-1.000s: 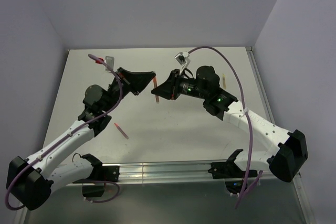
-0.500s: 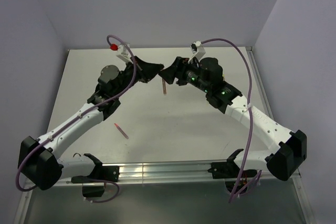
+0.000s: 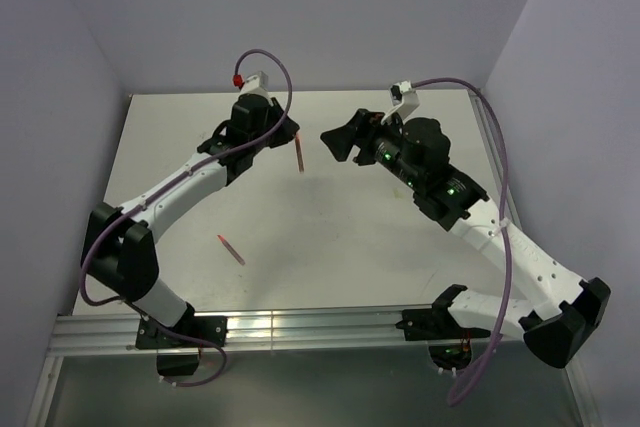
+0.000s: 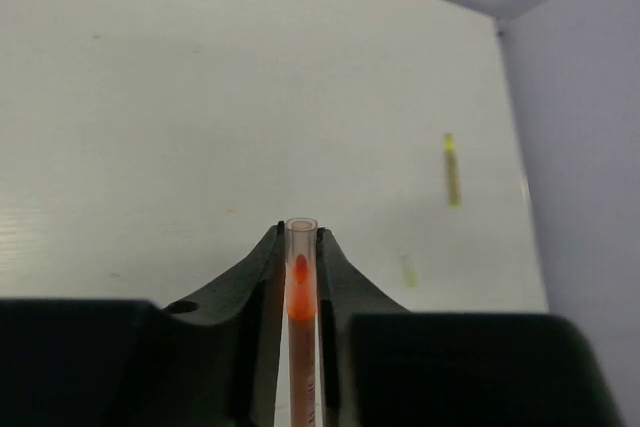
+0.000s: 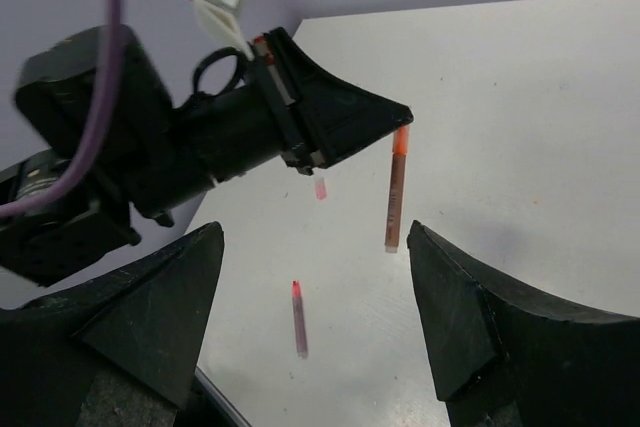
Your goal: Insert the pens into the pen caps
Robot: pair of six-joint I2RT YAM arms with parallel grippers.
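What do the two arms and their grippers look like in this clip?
The left arm and right arm share white links, black joints, and a looping purple cable each. The left gripper and right gripper are black with tapered wedge fingers. Small green lights dot the right arm.
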